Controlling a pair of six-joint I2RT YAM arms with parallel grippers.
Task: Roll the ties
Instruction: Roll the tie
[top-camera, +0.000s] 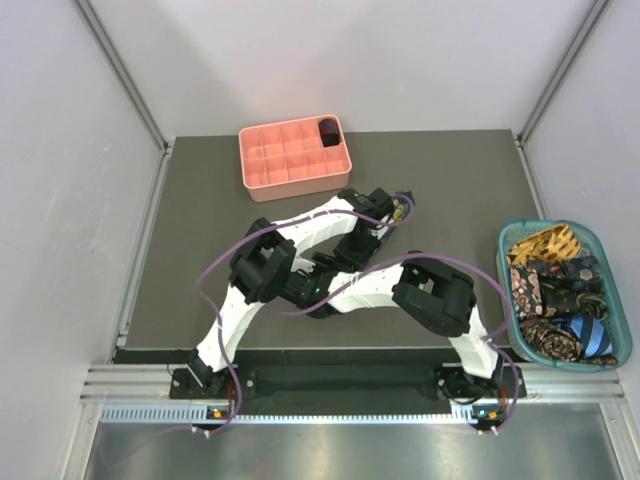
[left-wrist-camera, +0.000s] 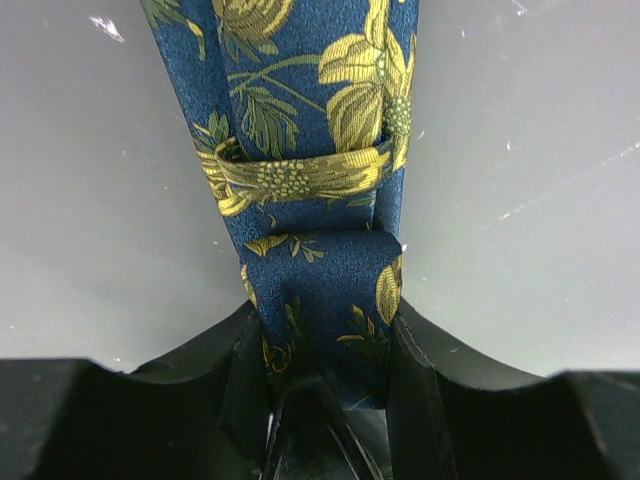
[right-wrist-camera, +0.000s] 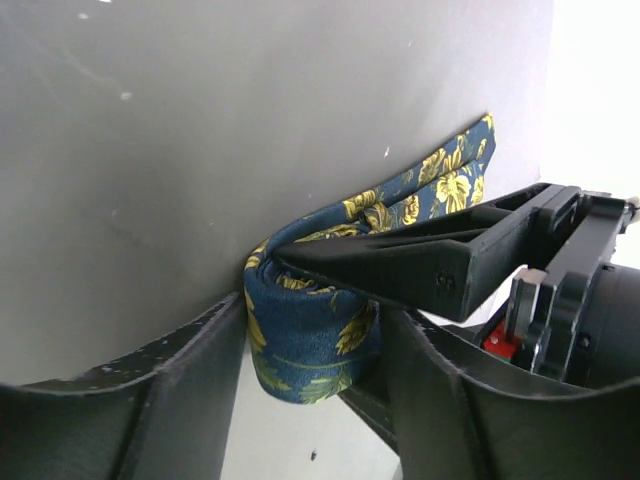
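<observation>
From L wrist cam: clamped in left end effector (left-wrist-camera: 325, 345), roughly half-closed, folded end of navy tie (left-wrist-camera: 320, 280) w/ yellow floral print, fabric touching both fingers (left-wrist-camera: 245, 370). Beyond the grip, rest of strip lying on grey desk (left-wrist-camera: 520, 150), running away from cam, w/ keeper loop (left-wrist-camera: 290, 180) of same fabric across it.

From R wrist cam: bracketing a small coil (right-wrist-camera: 300, 350) of that same tie, right end effector (right-wrist-camera: 315, 335), part-open, one finger (right-wrist-camera: 190, 370) just beside each side of the roll. Can't tell if squeezing or only close. Poked into the coil's centre, one left finger (right-wrist-camera: 400, 265), w/ loose tail of fabric trailing off behind it over the desk.

From top cam: both end effectors meeting mid-desk under crossed L arm (top-camera: 300, 225) & R arm (top-camera: 375, 290); tie mostly hidden there.

At far edge of desk: salmon-pink grid tray (top-camera: 262, 172), w/ one dark coiled tie (top-camera: 329, 131) in far R corner compartment. At R edge, nearer the bases: teal basket (top-camera: 604, 245) holding heap of loose ties (top-camera: 560, 290), incl. gold-striped, blue-striped & dark patterned, tangled, count unclear.
</observation>
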